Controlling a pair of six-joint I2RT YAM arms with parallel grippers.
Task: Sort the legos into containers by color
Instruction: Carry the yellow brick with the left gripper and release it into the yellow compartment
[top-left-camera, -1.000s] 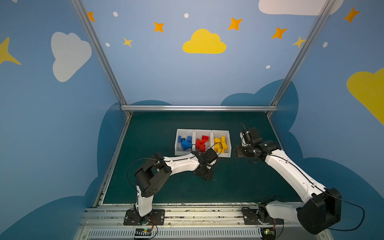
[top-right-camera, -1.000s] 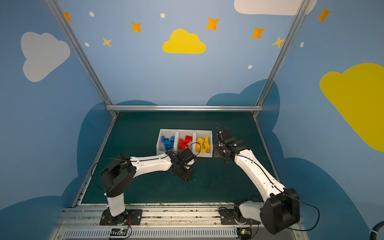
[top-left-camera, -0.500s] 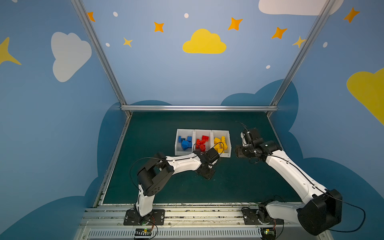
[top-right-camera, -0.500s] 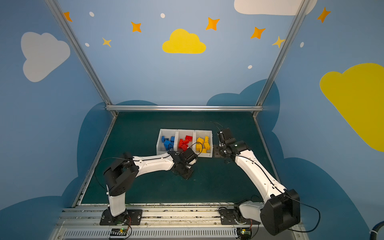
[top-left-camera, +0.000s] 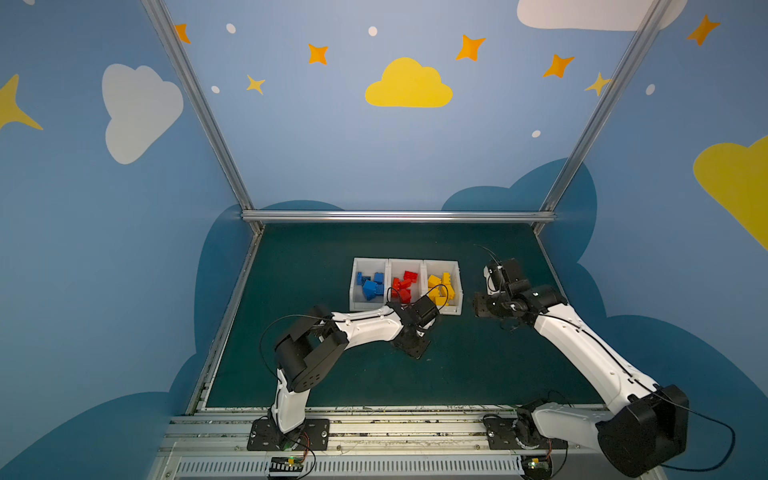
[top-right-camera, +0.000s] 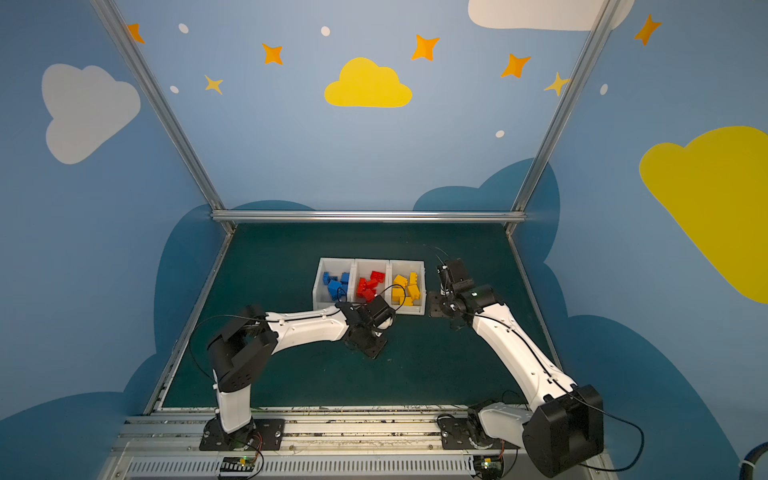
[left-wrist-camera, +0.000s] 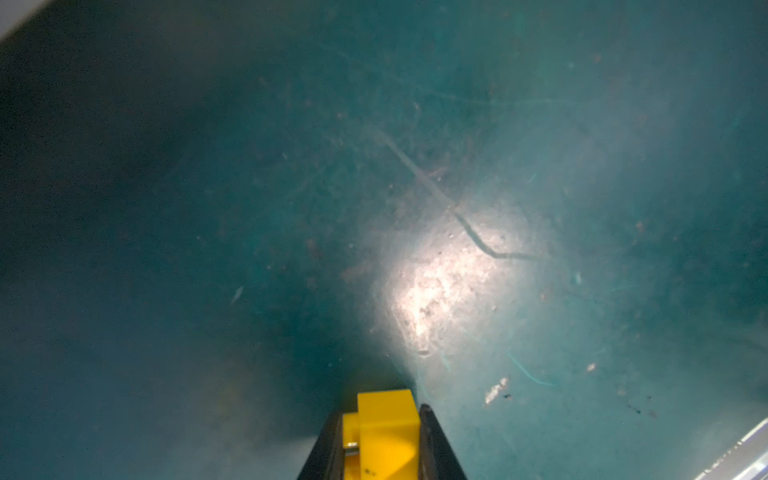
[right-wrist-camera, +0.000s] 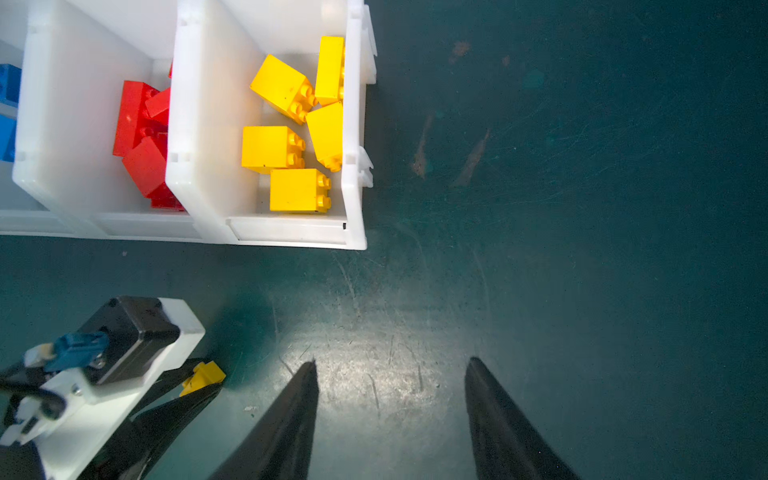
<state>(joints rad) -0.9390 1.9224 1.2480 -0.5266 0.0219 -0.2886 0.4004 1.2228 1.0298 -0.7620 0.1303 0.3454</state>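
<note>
A small yellow studded plastic brick (left-wrist-camera: 386, 428) is the piece in play. It is pinched between the jaws of the left gripper (right-wrist-camera: 210, 377), which are closed down tight on its two flat sides, and its end pokes just past their tips. The brick is low over the dark green tabletop (right-wrist-camera: 582, 249), in front of the bins; we cannot tell whether it touches the surface. We cannot make out its long axis either, since the jaws cover most of it.

What matters for the coming move is where the brick lies relative to its bin. In both top views the row of three white rectangular plastic bins (top-left-camera: 365, 306) lies beyond the left gripper, farther from the robot's base. The yellow-filled bin (right-wrist-camera: 286, 232) at the right end of the row is beyond the jaws and slightly to the right, with its lower front lip facing them. Five yellow bricks (right-wrist-camera: 272, 147) already lie in it, red bricks (right-wrist-camera: 137, 124) sit in the middle bin, and blue bricks (top-left-camera: 370, 287) in the left one.

We judge the next move to be a lift and a short carry forward, high enough to clear that lip.

The right gripper (right-wrist-camera: 391, 361) hovers near the yellow bin's outer front corner, closer to it than the left. Its jaws stand moderately apart with nothing between them, so we expect the delivery to fall to the left arm.
</note>
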